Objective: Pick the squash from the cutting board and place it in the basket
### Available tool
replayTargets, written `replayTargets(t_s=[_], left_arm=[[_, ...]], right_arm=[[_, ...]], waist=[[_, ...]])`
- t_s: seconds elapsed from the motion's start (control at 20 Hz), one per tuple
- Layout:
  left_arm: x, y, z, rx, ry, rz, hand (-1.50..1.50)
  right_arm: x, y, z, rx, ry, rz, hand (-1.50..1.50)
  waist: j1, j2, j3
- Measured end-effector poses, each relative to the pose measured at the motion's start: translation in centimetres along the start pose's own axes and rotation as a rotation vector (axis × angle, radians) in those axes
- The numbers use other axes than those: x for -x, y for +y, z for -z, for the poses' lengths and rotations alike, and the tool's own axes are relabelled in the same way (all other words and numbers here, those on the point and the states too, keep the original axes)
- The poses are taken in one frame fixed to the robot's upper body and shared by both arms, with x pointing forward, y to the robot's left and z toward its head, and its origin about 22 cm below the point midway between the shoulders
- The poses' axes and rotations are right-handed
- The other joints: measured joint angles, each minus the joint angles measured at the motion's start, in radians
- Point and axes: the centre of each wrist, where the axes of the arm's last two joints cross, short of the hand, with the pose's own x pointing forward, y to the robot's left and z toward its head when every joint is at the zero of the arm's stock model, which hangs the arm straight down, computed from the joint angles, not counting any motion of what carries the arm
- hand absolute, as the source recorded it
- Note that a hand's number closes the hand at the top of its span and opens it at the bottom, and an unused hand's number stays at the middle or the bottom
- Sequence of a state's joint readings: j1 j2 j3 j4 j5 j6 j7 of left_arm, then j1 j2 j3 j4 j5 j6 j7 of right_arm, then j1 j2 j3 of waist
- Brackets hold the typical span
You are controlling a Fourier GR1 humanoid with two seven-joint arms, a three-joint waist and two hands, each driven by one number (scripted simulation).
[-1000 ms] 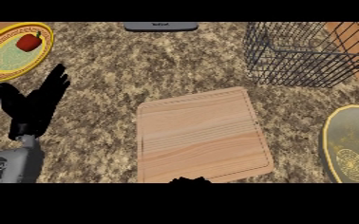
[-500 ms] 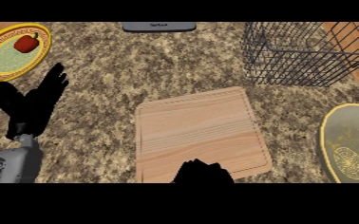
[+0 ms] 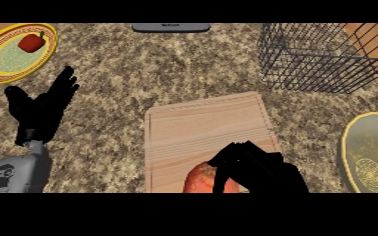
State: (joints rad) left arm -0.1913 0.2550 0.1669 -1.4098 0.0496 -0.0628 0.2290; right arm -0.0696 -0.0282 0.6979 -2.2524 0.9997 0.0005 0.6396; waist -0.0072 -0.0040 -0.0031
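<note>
An orange squash point(image 3: 201, 180) shows at the near edge of the wooden cutting board point(image 3: 199, 125), partly hidden by my right hand point(image 3: 258, 169). That hand's fingers curl around the squash from the right. The black wire basket point(image 3: 317, 57) stands at the back right, apart from the board. My left hand point(image 3: 40, 107) rests open at the left, fingers up, holding nothing.
A yellow-rimmed plate point(image 3: 18, 62) with a red pepper point(image 3: 31, 42) sits at the back left. A greenish plate point(image 3: 362, 152) lies at the right edge. A dark grey object point(image 3: 171, 27) lies at the counter's back edge.
My right hand has risen further into view over the board's near edge, and the orange squash now shows in its curled fingers. The left hand has stayed still.
</note>
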Motion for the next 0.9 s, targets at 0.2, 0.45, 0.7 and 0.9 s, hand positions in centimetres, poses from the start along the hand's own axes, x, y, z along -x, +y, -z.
replayTargets(t_s=[0.2, 0.45, 0.7, 0.9], left_arm=[[-0.4, -0.2, 0.0, 0.009, -0.003, 0.006, 0.0], [-0.6, -0.2, 0.3, 0.009, -0.011, 0.006, 0.0], [-0.5, -0.3, 0.4, 0.009, -0.01, 0.002, 0.0], [-0.5, -0.2, 0.3, 0.002, -0.001, 0.0, 0.0]], right_arm=[[-2.0, -3.3, 2.4, 0.09, 0.036, 0.008, 1.5], [-3.2, -6.1, 7.1, 0.177, 0.088, -0.043, 1.5], [-1.7, -9.9, 10.9, 0.243, 0.154, -0.1, 1.5], [0.7, -11.6, 13.5, 0.257, 0.194, -0.126, 1.5]], waist=[[0.014, 0.003, 0.0], [0.017, 0.005, 0.001], [0.013, 0.005, 0.002], [0.013, 0.005, 0.003]])
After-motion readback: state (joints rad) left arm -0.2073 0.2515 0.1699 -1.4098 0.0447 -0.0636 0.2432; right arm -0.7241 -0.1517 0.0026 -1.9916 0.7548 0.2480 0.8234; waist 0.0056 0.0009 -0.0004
